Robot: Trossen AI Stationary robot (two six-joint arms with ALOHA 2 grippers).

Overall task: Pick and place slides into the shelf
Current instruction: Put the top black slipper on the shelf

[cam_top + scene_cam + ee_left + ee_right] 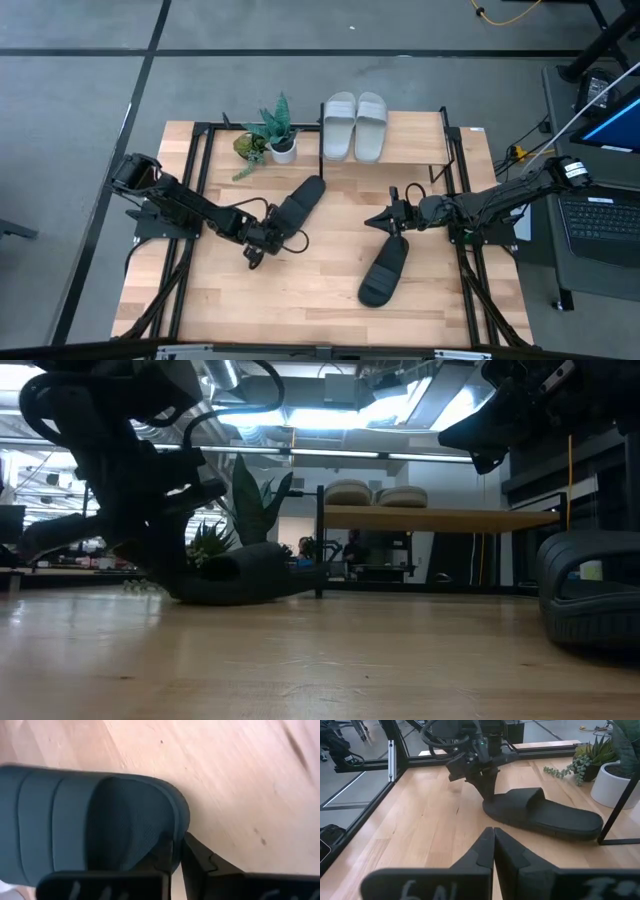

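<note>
L gripper (254, 255) clamps black slide (298, 203).

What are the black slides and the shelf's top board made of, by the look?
Black open-toed slide sandals: look like matte moulded foam or rubber, one-piece with ribbed strap; can't tell which. Shelf's light top board: pale wood with visible grain, satin finish; it rests on thin black uprights, probably metal.
</note>
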